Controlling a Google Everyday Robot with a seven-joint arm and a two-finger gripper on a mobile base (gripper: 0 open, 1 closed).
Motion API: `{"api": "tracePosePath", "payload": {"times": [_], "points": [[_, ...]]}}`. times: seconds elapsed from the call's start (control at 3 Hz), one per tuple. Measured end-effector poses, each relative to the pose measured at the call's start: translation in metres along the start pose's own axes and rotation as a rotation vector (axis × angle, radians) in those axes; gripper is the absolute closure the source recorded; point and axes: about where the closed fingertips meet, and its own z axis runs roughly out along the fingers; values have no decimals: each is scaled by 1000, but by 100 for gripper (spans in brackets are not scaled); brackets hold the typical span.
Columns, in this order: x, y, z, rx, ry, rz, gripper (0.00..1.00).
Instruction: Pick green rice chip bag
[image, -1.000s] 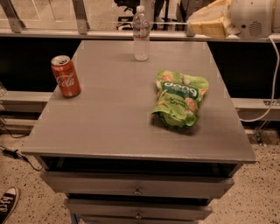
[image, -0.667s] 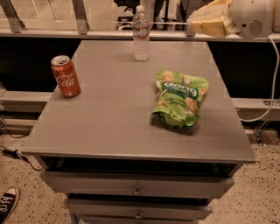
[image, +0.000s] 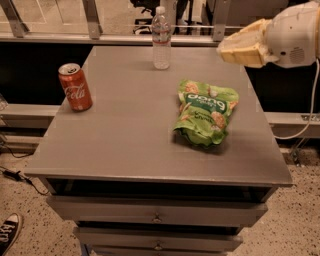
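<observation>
Table (image: 125, 145) in gray fills most of the view. It has drawers (image: 150, 214) under the top, each with a small knob.

The green rice chip bag (image: 205, 116) lies flat on the right half of the table top. It is bright green and crinkly. It has white letters on a dark green band near its top, and pictures of round tan chips. Nothing touches it.

The gripper (image: 224, 49) is up in the air at the top right, above the far right corner of the table. Its tan end points left. It is well apart from the bag and higher up. I cannot tell if the claw is released or clenched. Behind it is the round white part of the arm (image: 295, 34). A thin white cable (image: 311, 105) hangs down from there by the right side of the table.

A red Coca-Cola can (image: 75, 86) stands upright near the left edge of the table, far from the bag. A clear plastic water bottle (image: 161, 37) with a white cap stands upright near the far edge, in the middle.

A black and white shoe (image: 9, 236) shows on the speckled floor (image: 300, 230) at the bottom left.
</observation>
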Motion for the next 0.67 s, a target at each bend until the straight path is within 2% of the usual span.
{"api": "tracePosePath", "payload": {"times": [0.67], "points": [[37,40,4,-57,88,-9,8]]}}
